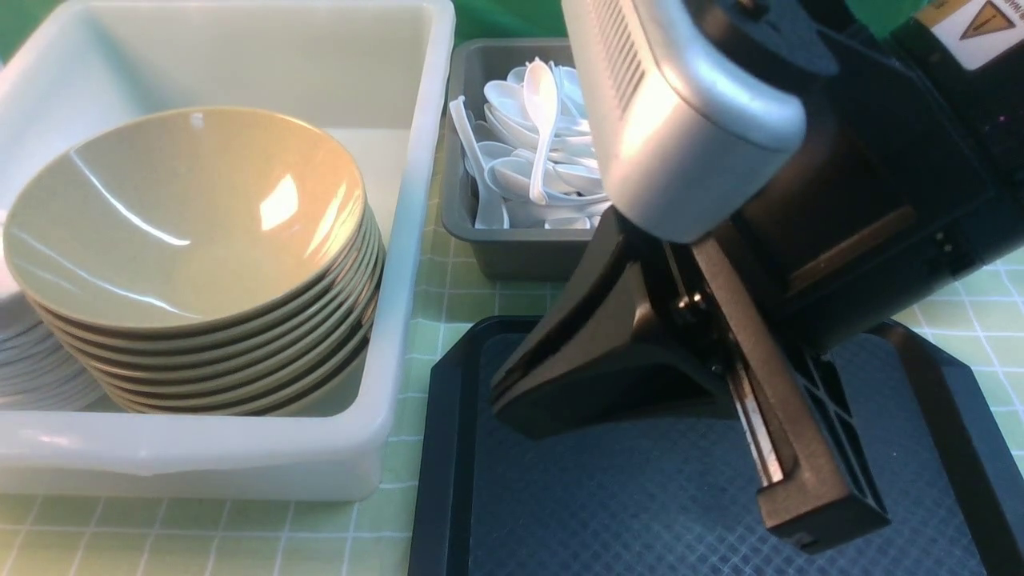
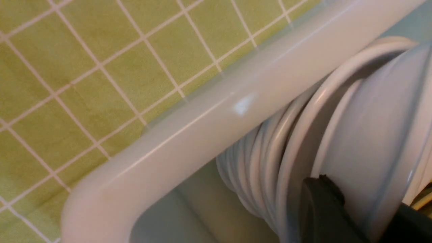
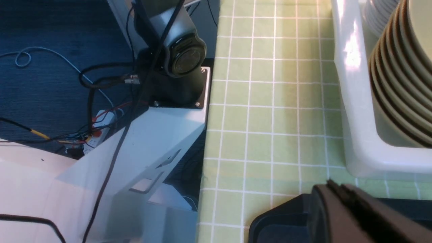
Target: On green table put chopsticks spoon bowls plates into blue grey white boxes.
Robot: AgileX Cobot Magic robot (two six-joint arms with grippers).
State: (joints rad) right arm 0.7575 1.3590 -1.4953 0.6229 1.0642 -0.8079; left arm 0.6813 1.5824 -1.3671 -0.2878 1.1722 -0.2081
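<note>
Hanging over the blue box (image 1: 448, 448), my right gripper (image 1: 512, 392) has its fingers pressed together with nothing between them; in my right wrist view the closed tips (image 3: 332, 189) sit just above the box's dark rim (image 3: 270, 219). The box lies on the green checked table (image 1: 448, 280), just beside the white box (image 1: 400, 264). Behind it stands the grey box (image 1: 468, 144), heaped with white spoons (image 1: 540, 136). Inside the white box a stack of olive-green bowls (image 1: 192, 240) leans at a tilt, and beside it, at the far left, sits a stack of white plates (image 1: 32, 368). My left gripper (image 2: 324, 209) shows only as a dark tip in its wrist view, down inside the white box against the plate stack (image 2: 337, 141); it is closed, though I cannot tell whether it pinches a plate. No chopsticks show in any view.
</note>
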